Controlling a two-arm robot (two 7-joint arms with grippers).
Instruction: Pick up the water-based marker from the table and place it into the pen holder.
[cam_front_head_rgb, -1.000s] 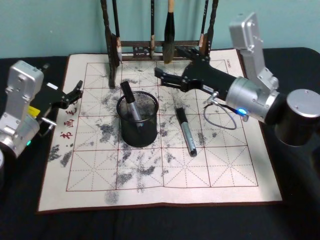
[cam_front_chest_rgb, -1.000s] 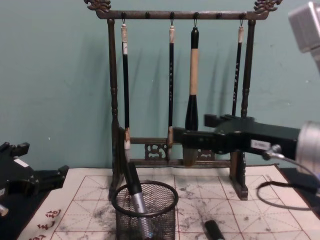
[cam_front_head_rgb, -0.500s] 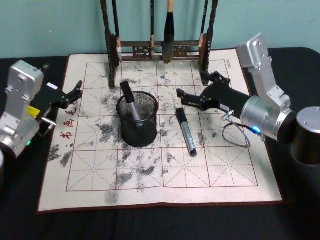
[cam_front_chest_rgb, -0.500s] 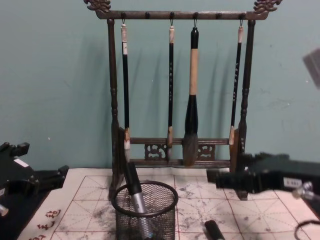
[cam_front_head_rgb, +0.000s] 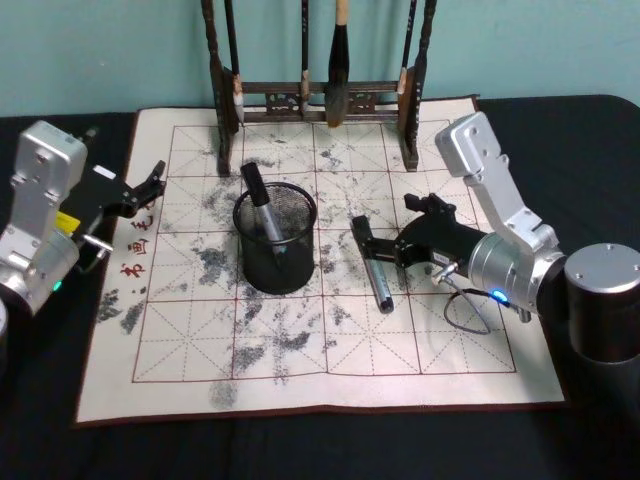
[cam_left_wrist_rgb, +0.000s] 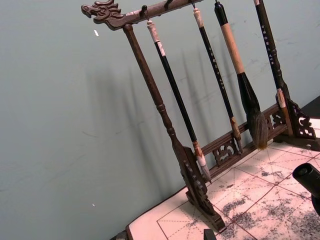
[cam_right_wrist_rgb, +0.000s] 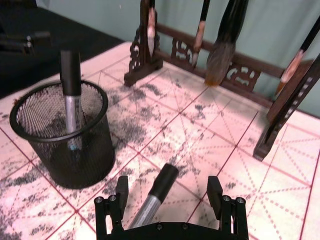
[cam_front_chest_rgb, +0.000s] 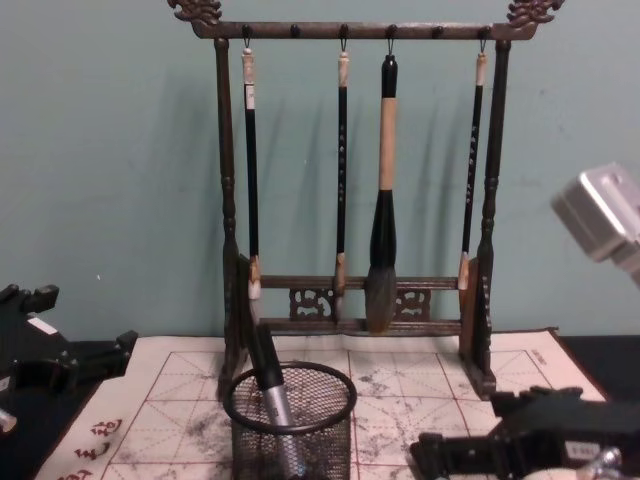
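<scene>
Desk (cam_front_head_rgb: 600, 130): dark and flat; carries a white practice cloth (cam_front_head_rgb: 430, 360) ruled with red grid lines, blotched with grey ink, and marked with red characters down its left margin.

Wall (cam_front_chest_rgb: 110, 150): plain teal; closes off the room directly behind the desk.

Brush rack (cam_front_chest_rgb: 300, 30): dark wood with carved ends; stands on the far edge of the cloth and hangs four brushes (cam_front_chest_rgb: 387, 150) from its top bar.

Pen holder (cam_front_head_rgb: 278, 262): black wire mesh with a thick rim; stands upright near the middle of the cloth. Holds a second marker (cam_front_head_rgb: 253, 185), leaning, with its black cap above the rim.

Water-based marker (cam_front_head_rgb: 379, 282): lies flat on the cloth just right of the pen holder and apart from it. Points its black cap toward the rack and its silver barrel toward the robot.

Right tool (cam_front_head_rgb: 372, 250): reaches in from the right, low over the cloth. Spread wide, with one finger on each side of the marker near the cap end and a gap on both sides in the right wrist view; pinches nothing.

Cable (cam_front_head_rgb: 465, 312): thin loop; hangs from the right arm's wrist.

Left tool (cam_front_head_rgb: 155, 183): sits at the left edge of the cloth, well apart from the pen holder; spread, grips nothing.
</scene>
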